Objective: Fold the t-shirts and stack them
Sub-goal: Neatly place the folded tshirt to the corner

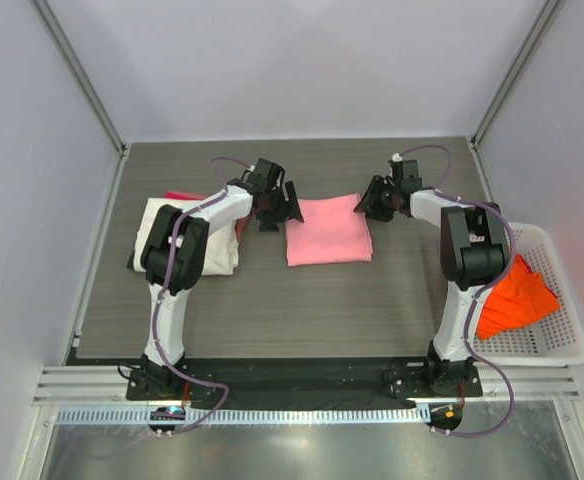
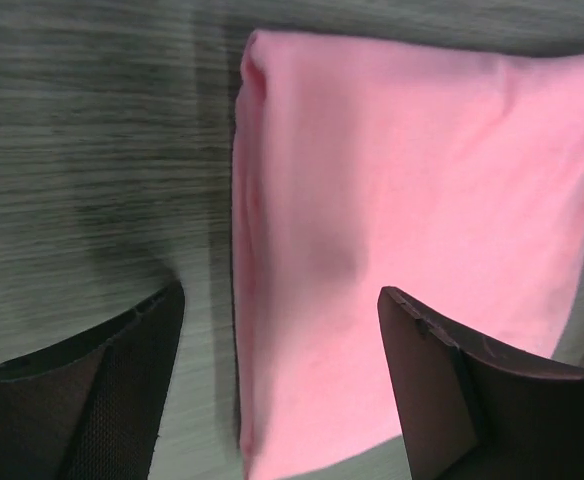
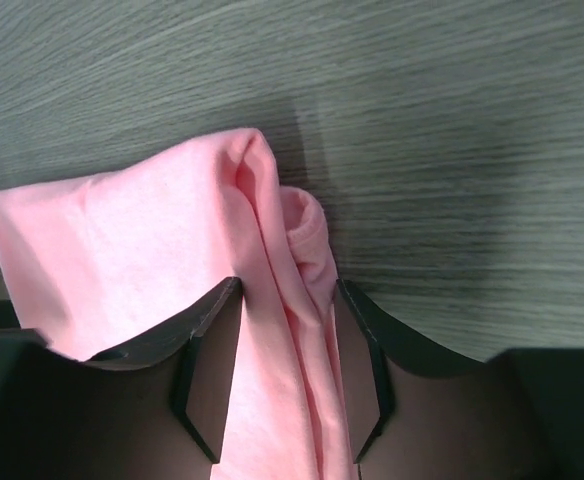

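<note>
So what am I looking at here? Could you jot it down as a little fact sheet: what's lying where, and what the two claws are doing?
surface: dark wood-grain table
middle: pink t-shirt, folded into a rectangle
left side: cream-white t-shirt, with a red t-shirt peeking out under its far edge
right side: white basket holding a crumpled orange t-shirt
left gripper: open, straddling the pink shirt's left edge
right gripper: closing on a bunched fold at the pink shirt's right corner

Both arms stretched toward 12 o'clock, wrists turned inward.
Left gripper (image 1: pixel 284 205) faces 3 o'clock, fingers (image 2: pixel 122 390) spread wide; right gripper (image 1: pixel 368 207) faces 9 o'clock, fingers (image 3: pixel 207 370) closing on a pink t-shirt (image 3: pixel 142 240) fold.
</note>
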You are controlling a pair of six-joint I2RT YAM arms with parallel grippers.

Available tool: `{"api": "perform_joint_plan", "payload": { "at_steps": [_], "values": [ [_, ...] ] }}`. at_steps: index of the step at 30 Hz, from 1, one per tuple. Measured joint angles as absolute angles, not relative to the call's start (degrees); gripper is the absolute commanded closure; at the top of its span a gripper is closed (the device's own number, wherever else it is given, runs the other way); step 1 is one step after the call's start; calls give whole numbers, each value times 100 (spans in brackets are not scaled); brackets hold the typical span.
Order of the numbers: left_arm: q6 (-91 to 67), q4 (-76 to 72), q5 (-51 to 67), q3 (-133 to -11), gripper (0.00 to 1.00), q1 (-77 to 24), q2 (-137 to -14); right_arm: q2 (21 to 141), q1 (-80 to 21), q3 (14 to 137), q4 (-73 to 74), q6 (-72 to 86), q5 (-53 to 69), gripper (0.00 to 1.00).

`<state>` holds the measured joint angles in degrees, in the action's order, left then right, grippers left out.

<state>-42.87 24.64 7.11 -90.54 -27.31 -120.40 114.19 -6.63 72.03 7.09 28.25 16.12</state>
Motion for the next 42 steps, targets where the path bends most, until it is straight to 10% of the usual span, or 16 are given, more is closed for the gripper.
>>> {"api": "perform_joint_plan", "payload": {
  "at_steps": [6, 15, 20, 28, 42],
  "values": [
    [-4488, 2281, 904, -9126, 21, -2714, -12237, 11526, -670, 7314, 687, 2864, 1732, 53],
    [-4746, 1914, 1201, -9218, 51, -2648, -12532, 11751, -779, 7631, 764, 2864, 1649, 63],
    [-4952, 1594, 1151, -9233, 100, -2646, -12698, 11841, -902, 7743, 829, 2840, 1396, 99],
    [-4460, 1413, -27, -8335, 100, -3022, -11657, 10715, -1424, 6866, 934, 2840, 786, 99],
    [-3688, 3225, -541, -6884, 100, -2067, -6340, 7618, -3946, 6884, 1369, 3199, -73, 99]
  ]
}}
